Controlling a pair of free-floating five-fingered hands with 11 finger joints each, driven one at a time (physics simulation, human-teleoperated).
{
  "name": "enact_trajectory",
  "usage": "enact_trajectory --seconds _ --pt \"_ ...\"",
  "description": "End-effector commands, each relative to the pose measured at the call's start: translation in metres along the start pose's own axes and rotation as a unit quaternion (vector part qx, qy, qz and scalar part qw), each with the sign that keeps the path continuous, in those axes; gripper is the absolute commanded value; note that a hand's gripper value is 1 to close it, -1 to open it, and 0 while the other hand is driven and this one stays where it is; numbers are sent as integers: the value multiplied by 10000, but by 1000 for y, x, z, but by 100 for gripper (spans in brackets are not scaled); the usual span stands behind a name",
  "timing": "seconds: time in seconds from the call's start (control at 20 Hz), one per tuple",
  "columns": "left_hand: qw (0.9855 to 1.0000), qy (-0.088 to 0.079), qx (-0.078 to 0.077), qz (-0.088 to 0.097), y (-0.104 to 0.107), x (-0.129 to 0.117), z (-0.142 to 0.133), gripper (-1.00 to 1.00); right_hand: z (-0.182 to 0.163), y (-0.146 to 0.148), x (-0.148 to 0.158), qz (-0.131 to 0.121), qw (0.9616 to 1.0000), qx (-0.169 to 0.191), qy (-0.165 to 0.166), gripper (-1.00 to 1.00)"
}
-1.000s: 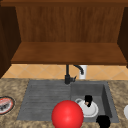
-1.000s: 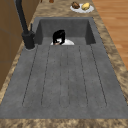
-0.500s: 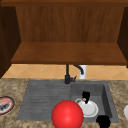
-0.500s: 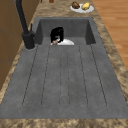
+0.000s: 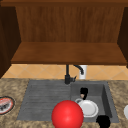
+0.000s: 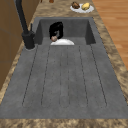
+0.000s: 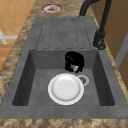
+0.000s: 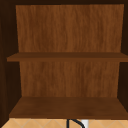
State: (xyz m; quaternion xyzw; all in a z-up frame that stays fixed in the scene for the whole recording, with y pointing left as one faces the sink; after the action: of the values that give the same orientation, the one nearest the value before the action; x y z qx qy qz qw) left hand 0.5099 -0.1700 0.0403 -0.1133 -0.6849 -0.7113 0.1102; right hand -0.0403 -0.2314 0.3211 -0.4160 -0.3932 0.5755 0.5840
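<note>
My left hand [image 5: 83, 92] hangs inside the sink basin [image 5: 106, 97], just above the far rim of a white plate [image 5: 88, 108] lying on the basin floor. Its fingers are curled round a small brownish thing [image 5: 82, 96]. The same hand [image 6: 56, 29] shows in the left side view with the small thing [image 6: 54, 38] below it. In the right side view that hand [image 7: 74, 60] hovers beside the drain [image 7: 83, 80] and behind the plate [image 7: 65, 88]. My right hand [image 5: 103, 121] floats at the basin's front right corner. A red ball [image 5: 67, 114] sits low in the front view.
A black faucet [image 5: 67, 75] stands behind the basin, with a ribbed drainboard [image 6: 65, 80] to its left. A red-rimmed plate [image 5: 5, 105] lies on the left counter, a plate of food [image 6: 81, 7] on the right counter. Wooden cabinet shelves [image 8: 67, 106] hang above.
My left hand has risen a little off the white plate and drifted toward the basin's back wall, still curled on the small brownish thing. The right hand stayed put.
</note>
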Motion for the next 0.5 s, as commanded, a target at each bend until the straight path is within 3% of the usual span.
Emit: enact_trajectory --seconds 0.0,0.45 --pt "9996 -127 -228 123 20 7 16 100 0 0 0 0 10000 0 0 0" --pt "9996 -80 -201 169 61 25 63 100 0 0 0 0 10000 0 0 0"
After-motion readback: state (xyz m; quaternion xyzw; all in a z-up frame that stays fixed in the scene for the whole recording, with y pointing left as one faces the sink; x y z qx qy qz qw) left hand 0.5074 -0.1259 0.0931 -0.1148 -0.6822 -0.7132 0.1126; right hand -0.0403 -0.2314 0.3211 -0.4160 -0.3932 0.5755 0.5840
